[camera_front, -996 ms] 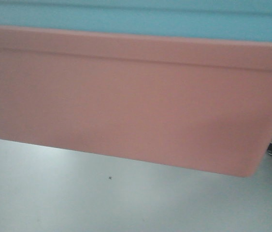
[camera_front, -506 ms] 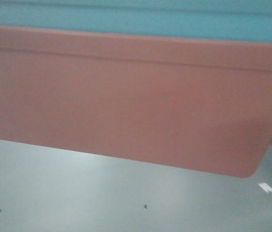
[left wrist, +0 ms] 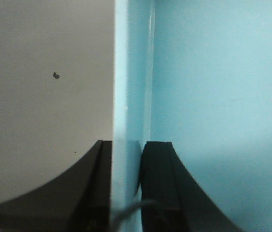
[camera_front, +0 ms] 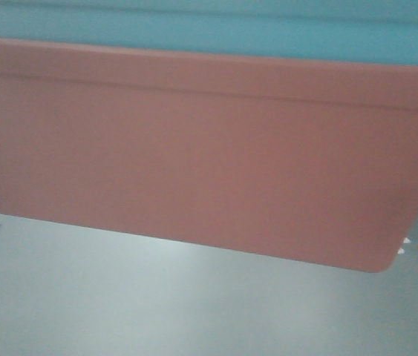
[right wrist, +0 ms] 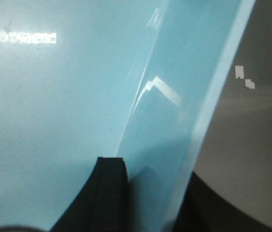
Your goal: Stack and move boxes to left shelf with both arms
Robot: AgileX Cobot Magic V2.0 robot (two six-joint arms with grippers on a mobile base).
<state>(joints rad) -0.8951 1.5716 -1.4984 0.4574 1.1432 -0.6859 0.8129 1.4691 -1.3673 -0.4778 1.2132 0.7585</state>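
The floor (camera_front: 157, 311) has slid by beneath; the blue tub (camera_front: 209, 30), nested in the pink tub (camera_front: 194, 163), hangs above it. The left gripper (left wrist: 128, 145) and right gripper (right wrist: 152, 174) each pinch a blue wall, fingers astride it.

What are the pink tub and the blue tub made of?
The pink tub looks like plastic: smooth, even colour, fairly matte, with a moulded ridge below its rim. The blue tub is probably plastic too: thin, smooth and glossier, with bright glints on its inner wall.
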